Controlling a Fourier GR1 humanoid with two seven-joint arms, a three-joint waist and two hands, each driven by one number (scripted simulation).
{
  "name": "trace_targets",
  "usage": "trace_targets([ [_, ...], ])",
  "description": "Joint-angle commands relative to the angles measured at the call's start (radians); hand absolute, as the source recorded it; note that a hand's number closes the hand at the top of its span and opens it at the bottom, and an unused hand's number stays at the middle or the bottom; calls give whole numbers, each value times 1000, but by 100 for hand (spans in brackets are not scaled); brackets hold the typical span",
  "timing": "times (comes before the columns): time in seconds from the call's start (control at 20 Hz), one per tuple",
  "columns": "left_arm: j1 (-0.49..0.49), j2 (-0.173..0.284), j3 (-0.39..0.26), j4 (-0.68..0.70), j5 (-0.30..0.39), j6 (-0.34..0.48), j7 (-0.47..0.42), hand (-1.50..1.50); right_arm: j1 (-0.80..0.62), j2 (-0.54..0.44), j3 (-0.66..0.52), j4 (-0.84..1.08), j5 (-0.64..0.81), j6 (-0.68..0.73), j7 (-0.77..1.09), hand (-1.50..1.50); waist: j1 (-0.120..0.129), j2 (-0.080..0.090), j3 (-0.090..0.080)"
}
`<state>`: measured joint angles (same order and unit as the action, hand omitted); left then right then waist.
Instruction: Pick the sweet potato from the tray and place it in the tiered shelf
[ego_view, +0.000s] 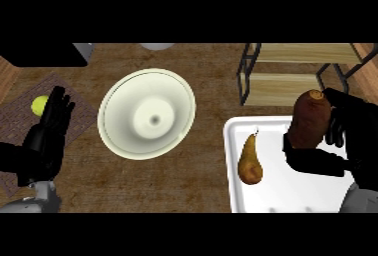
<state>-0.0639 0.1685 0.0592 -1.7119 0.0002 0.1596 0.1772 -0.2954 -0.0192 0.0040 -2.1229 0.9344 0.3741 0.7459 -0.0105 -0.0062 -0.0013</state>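
While the right hand (347, 137) curls its thumb and fingers round the sweet potato (306, 122), the brown tuber stands nearly upright in the head view, its long axis running up and down the picture with the cut end uppermost, toward the tiered shelf (303, 70). It sits against the inner, left side of the hand, over the far edge of the white tray (288, 195), just below the shelf's lower board. A pear (250, 162) lies on the tray, left of the hand. At the view's left edge the left hand (48, 132) rests open, fingers straight, beside a yellow-green ball (38, 104) and a pale plate (147, 114).
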Motion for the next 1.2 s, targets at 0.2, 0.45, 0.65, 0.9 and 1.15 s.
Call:
trace_targets([
  [0.2,6,6,25,24,17,-42,-31,0,-235,-80,-148,22,-53,72,143,150,14,6,1],
  [0.45,70,-34,-24,-50,-24,-16,-9,0,-151,-160,-264,168,-109,-58,-52,150,14,6,2],
  [0.65,8,-16,8,9,-12,-36,-22,0,-236,-173,-278,375,-85,-202,-128,150,17,8,1],
  [0.9,15,-34,26,95,-17,-37,-104,0,-303,-229,-311,501,-121,-250,-179,150,14,7,1],
  [1.15,33,-32,16,22,-6,-54,-59,0,-324,-237,-330,752,-117,-454,-368,150,20,8,1],
])
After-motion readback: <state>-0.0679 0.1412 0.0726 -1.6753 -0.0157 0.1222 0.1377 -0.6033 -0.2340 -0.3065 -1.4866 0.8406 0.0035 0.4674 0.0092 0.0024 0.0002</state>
